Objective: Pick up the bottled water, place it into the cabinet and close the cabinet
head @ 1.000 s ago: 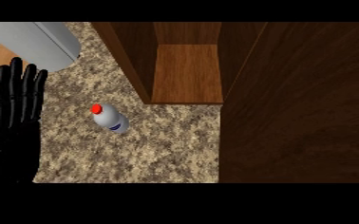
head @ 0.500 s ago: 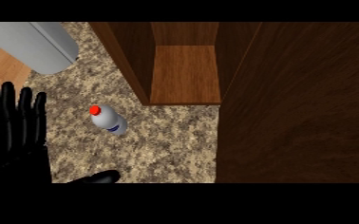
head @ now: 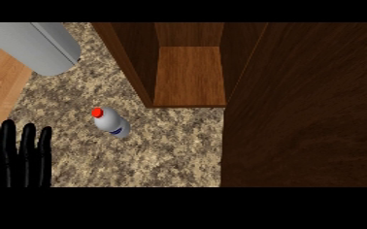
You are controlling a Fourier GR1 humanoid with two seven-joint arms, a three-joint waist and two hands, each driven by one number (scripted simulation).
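The surface [head: 165, 145] is speckled stone in tan, brown and cream, and the bottle [head: 111, 122] on it is pale grey-white with a red cap and a dark blue band. The cabinet [head: 188, 75] and its door [head: 297, 106] are brown wood, the door darker. At lower left the robot hand [head: 25, 155] is black; the cylinder [head: 39, 46] at upper left is plain grey.

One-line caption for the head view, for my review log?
Water bottle stands on the counter before the open cabinet; left hand rests open at lower left.

No readable text anywhere, bottled water [head: 112, 122] label perhaps printed, too blurred to read
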